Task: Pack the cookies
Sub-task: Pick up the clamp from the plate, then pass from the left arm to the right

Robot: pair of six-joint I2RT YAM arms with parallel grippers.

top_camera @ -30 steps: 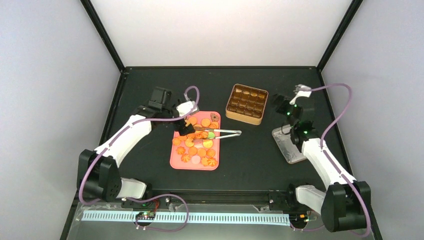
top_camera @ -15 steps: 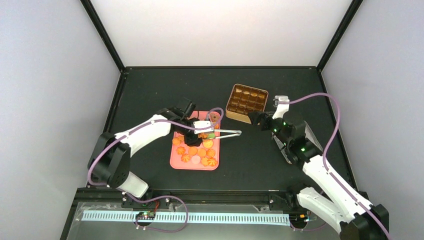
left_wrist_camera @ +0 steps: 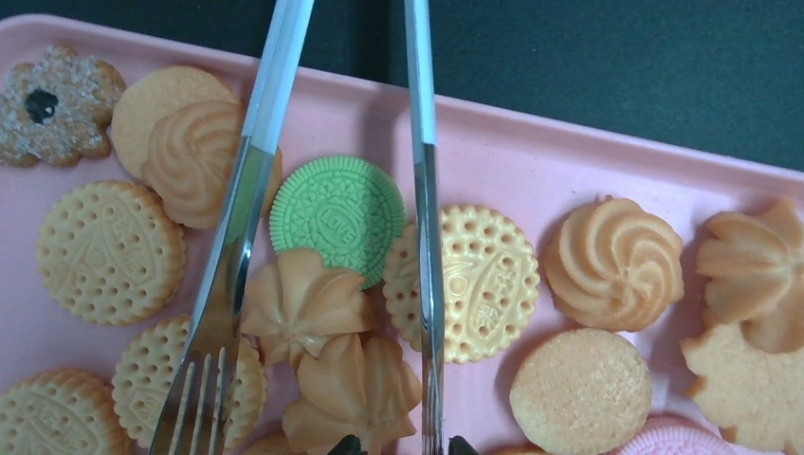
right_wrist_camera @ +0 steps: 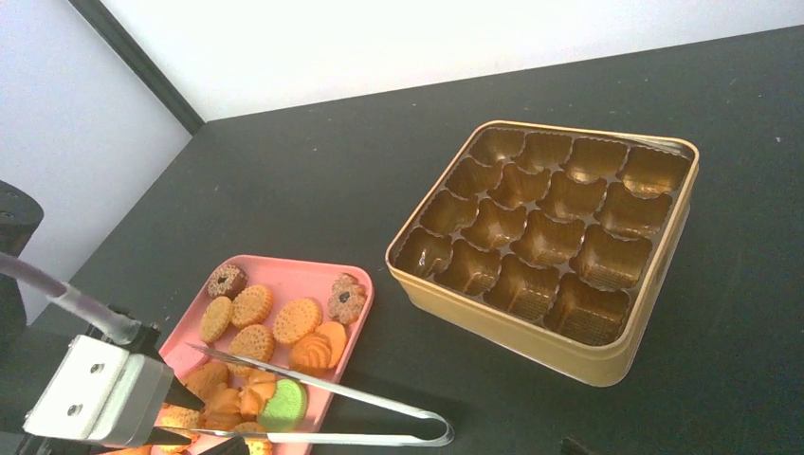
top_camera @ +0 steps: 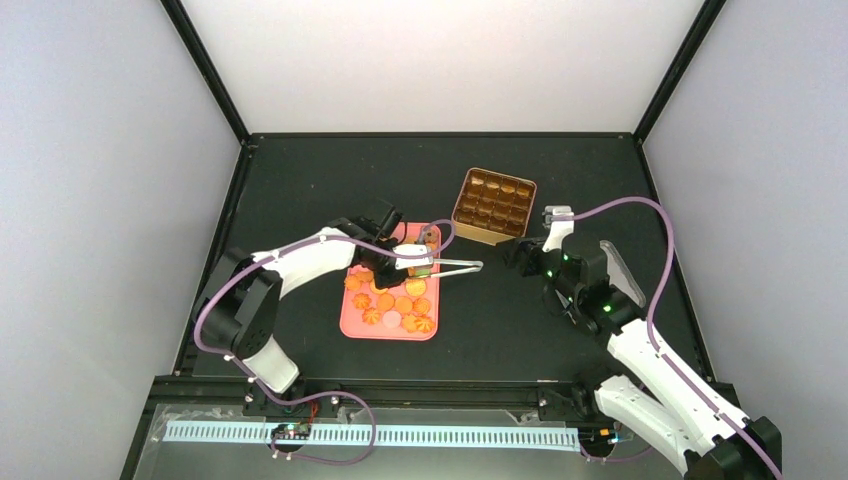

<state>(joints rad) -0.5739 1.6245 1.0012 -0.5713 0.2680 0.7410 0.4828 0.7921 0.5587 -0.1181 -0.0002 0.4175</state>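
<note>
Orange and yellow cookies (top_camera: 395, 300), with a green one (left_wrist_camera: 337, 213) among them, lie on a pink tray (top_camera: 345, 325). Metal tongs (top_camera: 455, 267) rest across the tray, their loop end on the table. My left gripper (top_camera: 400, 262) sits low over the cookies. Its jaws are narrowed round one tong arm (left_wrist_camera: 427, 237), a small gap still showing at my left gripper (left_wrist_camera: 403, 445). My right gripper (top_camera: 515, 255) hovers open beside the tongs' loop (right_wrist_camera: 431, 438), holding nothing, below the empty gold tin (top_camera: 493, 207).
The gold tin (right_wrist_camera: 559, 246) has several empty moulded cups. The tongs' other arm ends in a fork (left_wrist_camera: 204, 389) lying on the cookies. A clear lid (top_camera: 622, 272) lies partly under the right arm. Black frame rails edge the table.
My left arm swung from the tray's far left corner down onto the cookies, and its jaws narrowed round a tong arm. My right arm moved left from the lid toward the tongs' loop.
</note>
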